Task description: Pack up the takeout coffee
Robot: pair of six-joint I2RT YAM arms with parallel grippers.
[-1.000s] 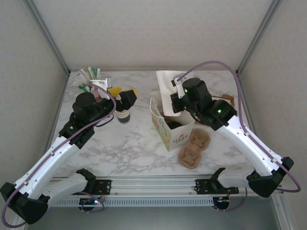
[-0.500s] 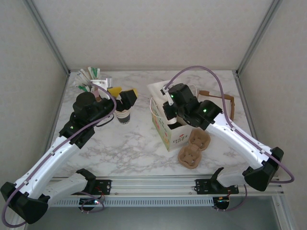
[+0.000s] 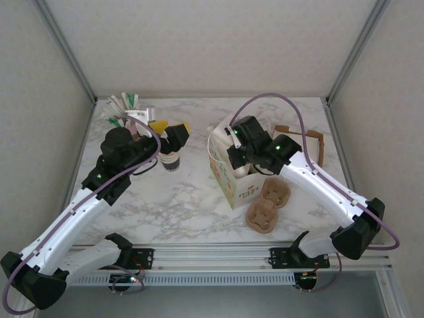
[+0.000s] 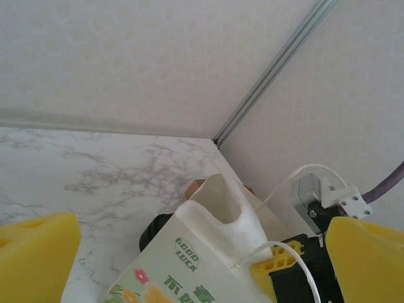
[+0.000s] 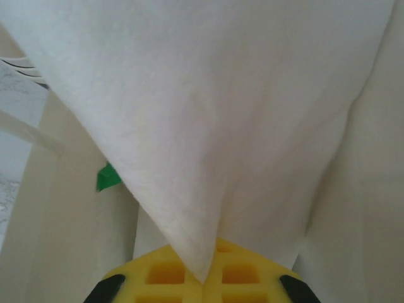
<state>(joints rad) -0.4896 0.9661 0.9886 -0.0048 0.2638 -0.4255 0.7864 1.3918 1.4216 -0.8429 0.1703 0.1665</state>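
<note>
Top external: left gripper (image 3: 171,130) spread wide just beside small white-and-dark banded paper coffee cup (image 3: 171,161), toward table's (image 3: 192,199) left edge; right gripper (image 3: 232,155) pinched on soft white item at mouth of white printed paper bag (image 3: 242,189), mid-table.

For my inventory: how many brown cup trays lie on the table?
2: one tray right of the bag, another tray just nearer. The right arm may hide more.

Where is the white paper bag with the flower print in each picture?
Top external: the white paper bag with flower print stands upright, right of centre.
Left wrist: bottom middle, printed side showing.
Right wrist: its plain inside shows behind a soft white item hanging across the frame.
Shared landmark: the right gripper, with yellow pads, pinched shut on the soft white item at the bag's mouth.
</note>
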